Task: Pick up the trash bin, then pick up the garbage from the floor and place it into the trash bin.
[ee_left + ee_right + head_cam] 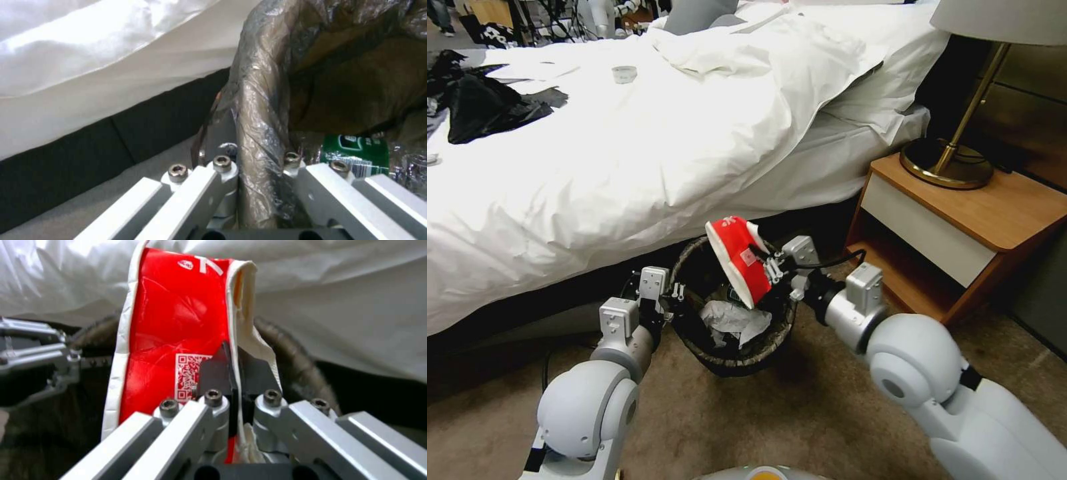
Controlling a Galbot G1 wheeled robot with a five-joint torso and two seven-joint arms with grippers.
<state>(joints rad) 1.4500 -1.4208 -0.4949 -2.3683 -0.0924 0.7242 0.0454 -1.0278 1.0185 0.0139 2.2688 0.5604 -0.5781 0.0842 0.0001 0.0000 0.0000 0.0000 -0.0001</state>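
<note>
Left tool [675,300]: arm extended forward, clamped on trash bin [694,333] rim at 9 o'clock. Right tool [767,265]: arm angled inward, pinching red-and-white carton [737,257] over bin opening at 3 o'clock. White tissues [734,319], apparently green-labelled bottle [356,156], inside.

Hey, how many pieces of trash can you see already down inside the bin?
2: crumpled white tissue at the bottom of the trash bin, and a green-labelled bottle beside it. The red carton is above, in the right claw. More may be hidden underneath.

Red-and-white carton [738,259] — brown-black bin liner [694,267]
</note>
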